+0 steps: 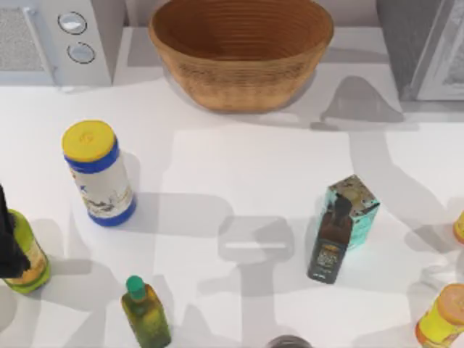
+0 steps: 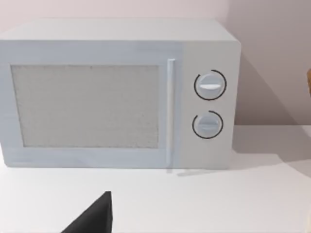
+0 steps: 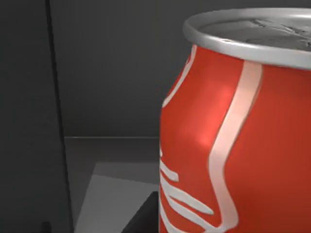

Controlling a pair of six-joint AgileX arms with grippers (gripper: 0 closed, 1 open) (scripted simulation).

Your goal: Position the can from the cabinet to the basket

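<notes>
Red can sits right up against the right wrist camera, upright, silver rim on top and white script curling down its side. It's inside the grey cabinet, dark walls behind and beside it, standing on the cabinet's floor. Honestly can't tell whether the right fingers are spread or closed around it.

Left side: a dark bit of the left arm pokes in at the table's left edge, over a green bottle. Can't tell its fingers' state either. Its wrist camera faces the pale microwave with two round knobs, at the table's far left corner.

Wicker basket sits at the far edge, middle. The cabinet takes the far right corner. A white canister with a yellow lid stands left of centre, and a dark bottle leans on a teal box right of centre.
</notes>
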